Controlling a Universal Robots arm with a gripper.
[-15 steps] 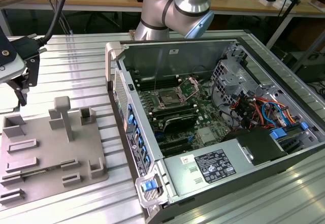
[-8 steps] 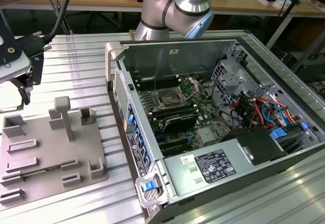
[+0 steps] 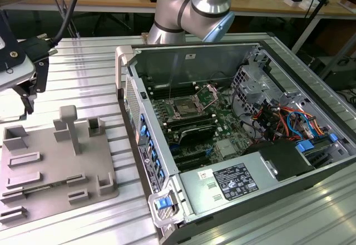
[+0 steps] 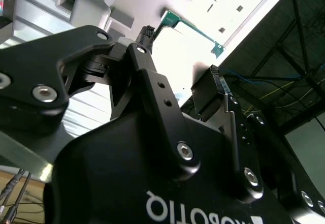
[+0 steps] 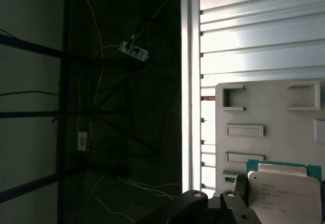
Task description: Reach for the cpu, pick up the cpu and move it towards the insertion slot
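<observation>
pincer [image 4: 181, 54] closed, jaws on cpu; cpu [image 5: 287, 193] held between tips, clear of grey tray [image 5: 269, 107]

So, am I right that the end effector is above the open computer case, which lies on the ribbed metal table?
Not quite: the exterior view shows the end effector by the grey plastic tray, on the exterior view's left, apart from the open computer case. The case does lie on the ribbed metal table.
</observation>
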